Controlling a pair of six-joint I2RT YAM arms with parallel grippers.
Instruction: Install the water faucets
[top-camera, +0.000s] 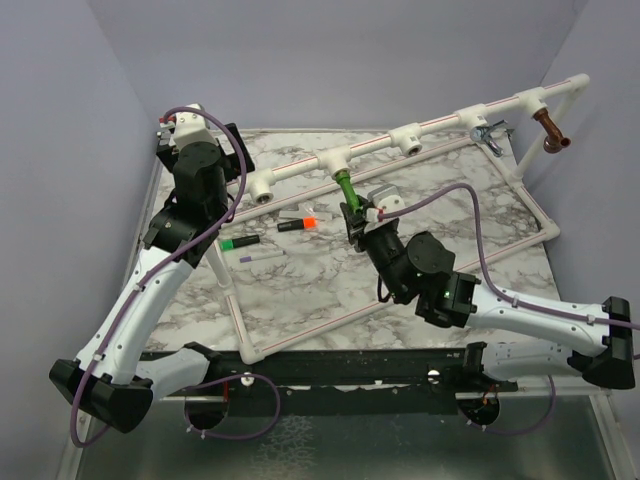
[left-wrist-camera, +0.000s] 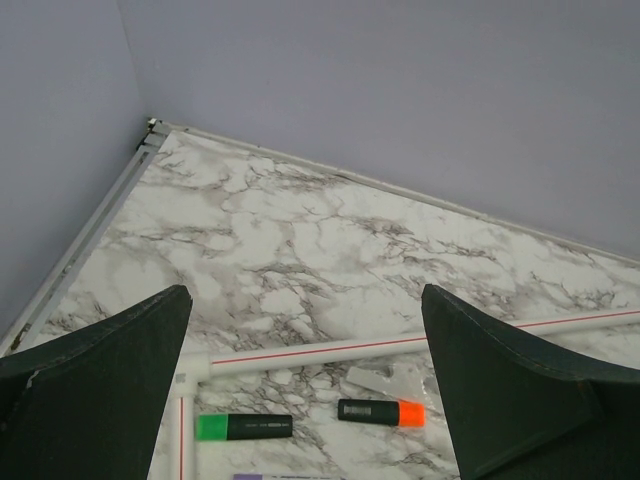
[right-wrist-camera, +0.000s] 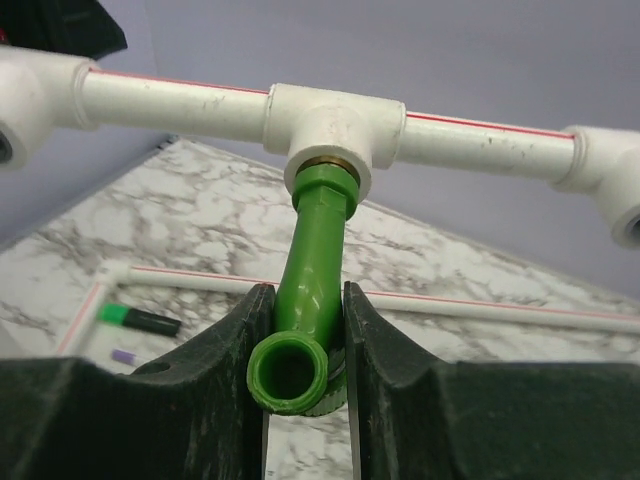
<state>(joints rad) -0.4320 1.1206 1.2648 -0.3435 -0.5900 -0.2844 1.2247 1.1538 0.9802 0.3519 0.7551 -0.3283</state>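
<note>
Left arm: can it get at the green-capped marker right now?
Probably yes. The left gripper is open, and the green-capped marker lies uncovered on the table, framed between its fingers, nothing in the way.

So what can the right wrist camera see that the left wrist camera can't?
Only the right wrist: the right gripper squeezing the green faucet, whose end sits in a white tee fitting. Only the left wrist: the wide-open left gripper and an orange-capped marker. Both: the green-capped marker on the marble table.
</note>
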